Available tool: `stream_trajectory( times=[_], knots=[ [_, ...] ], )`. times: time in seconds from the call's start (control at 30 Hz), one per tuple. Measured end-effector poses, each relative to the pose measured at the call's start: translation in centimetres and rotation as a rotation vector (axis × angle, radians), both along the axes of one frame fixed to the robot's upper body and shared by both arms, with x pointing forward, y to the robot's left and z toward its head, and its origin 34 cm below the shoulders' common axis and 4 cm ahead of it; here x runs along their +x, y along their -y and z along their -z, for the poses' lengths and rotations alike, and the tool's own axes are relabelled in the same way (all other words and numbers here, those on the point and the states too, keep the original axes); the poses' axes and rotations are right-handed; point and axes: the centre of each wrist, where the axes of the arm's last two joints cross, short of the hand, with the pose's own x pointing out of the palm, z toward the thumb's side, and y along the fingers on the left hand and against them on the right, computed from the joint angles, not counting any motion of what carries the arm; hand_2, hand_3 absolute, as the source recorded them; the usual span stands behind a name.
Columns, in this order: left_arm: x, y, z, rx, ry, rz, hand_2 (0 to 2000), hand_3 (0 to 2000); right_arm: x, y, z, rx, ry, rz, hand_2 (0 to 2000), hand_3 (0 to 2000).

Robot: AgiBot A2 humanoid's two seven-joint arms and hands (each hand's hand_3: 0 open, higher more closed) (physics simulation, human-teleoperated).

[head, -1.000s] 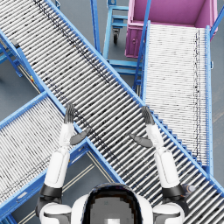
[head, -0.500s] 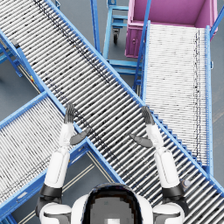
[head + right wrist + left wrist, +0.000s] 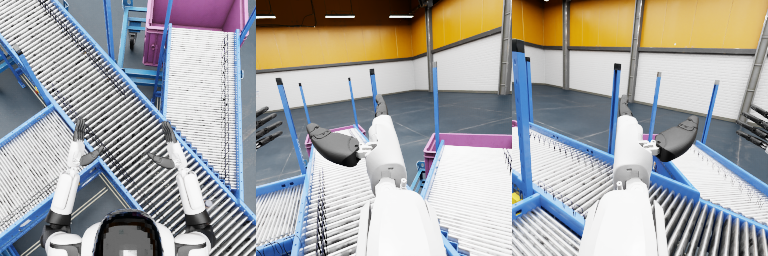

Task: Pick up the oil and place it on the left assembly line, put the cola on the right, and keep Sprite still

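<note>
Fingers (image 3: pixel 79 130) of the left hand (image 3: pixel 80 146) stretch out straight, thumb splayed apart toward the middle, holding nothing. The right hand (image 3: pixel 171 148) mirrors it, its fingers (image 3: pixel 168 131) extended, thumb spread inward, holding nothing. In the head view the left hand sits at 8 o'clock and the right hand at 4 o'clock, both over the central roller conveyor (image 3: pixel 115 110), which runs diagonally from 11 o'clock down to 5 o'clock. The left assembly line (image 3: pixel 30 157) lies at 8 o'clock, beside the left arm. The right assembly line (image 3: pixel 200 85) lies at 2 o'clock, ending at a pink bin (image 3: pixel 200 12) at 1 o'clock. Where the oil, cola and Sprite stand cannot be told from these views.
</note>
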Motion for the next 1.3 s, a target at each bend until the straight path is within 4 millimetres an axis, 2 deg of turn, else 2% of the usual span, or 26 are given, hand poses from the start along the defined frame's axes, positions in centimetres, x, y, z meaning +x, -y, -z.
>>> stream_trajectory(
  times=[1.3],
  knots=[
    [0.0, 0.0, 0.0, 0.0, 0.0, 0.0, 0, 0, 0.0, 0.0, 0.0, 0.0, 0.0, 0.0, 0, 0]
  ],
)
